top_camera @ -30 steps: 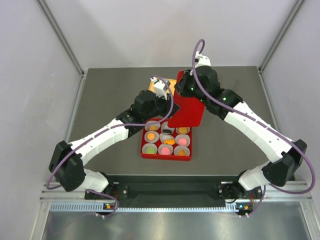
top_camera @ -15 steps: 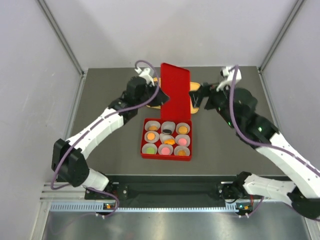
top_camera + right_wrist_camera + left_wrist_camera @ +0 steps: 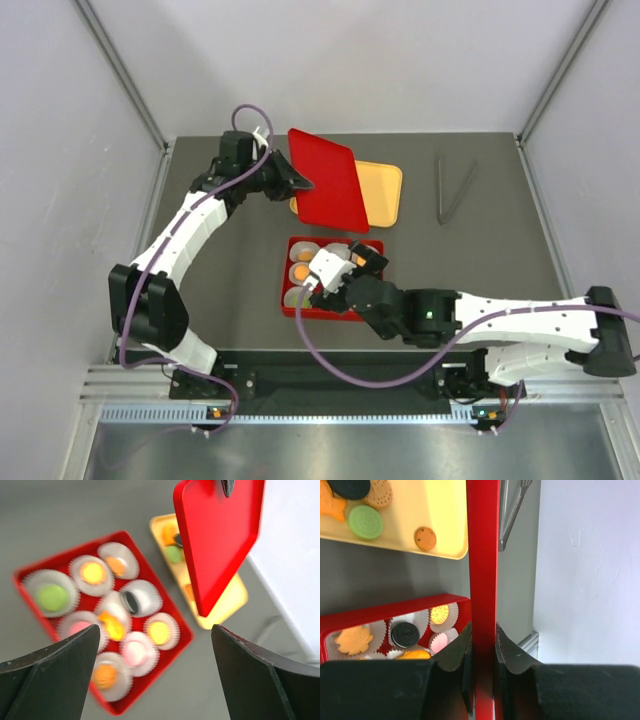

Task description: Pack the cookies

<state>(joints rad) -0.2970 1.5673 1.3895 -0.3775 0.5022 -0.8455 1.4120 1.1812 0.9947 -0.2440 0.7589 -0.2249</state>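
Top view
- Cookies (image 3: 300, 272): small flat discs. Orange ones and a green one show in the left column of the box; most of the rest are hidden under the right arm.
- Box (image 3: 287, 300): red and square, with low walls, on the matte dark grey table (image 3: 220, 250).
- Lid (image 3: 325, 180): a smooth red panel with rounded corners, held tilted at 12 o'clock from the box and covering the left part of the tray.
- Tray (image 3: 385, 195): shallow, yellow, with rounded corners.
- Tongs (image 3: 455, 190): a thin grey metal V at 2 o'clock from the box.
- Left pincer (image 3: 298, 183): on the lid's left edge.
- Right pincer (image 3: 368, 258): over the box; I cannot tell its spread from here.

Left wrist view
- Left pincer (image 3: 482, 630): clamped on the lid (image 3: 482, 555), which is seen edge-on as a thin upright strip.
- Tray (image 3: 445, 515): at 11 o'clock, holding a ridged green disc, a black one, a dotted tan biscuit and a small chip-speckled cookie.
- Box (image 3: 395, 611): at 8 o'clock. White pleated paper cups (image 3: 451, 611) hold a leaf-shaped orange piece, a black sandwich cookie, a yellow one and a pink one.

Right wrist view (blurred)
- Right pincer (image 3: 155, 627): black fingers spread wide apart, gripping nothing.
- Box (image 3: 30, 575): nine paper cups in three rows, each with one cookie: green, yellow, orange, pink or black.
- Lid (image 3: 220, 535): at 1 o'clock.
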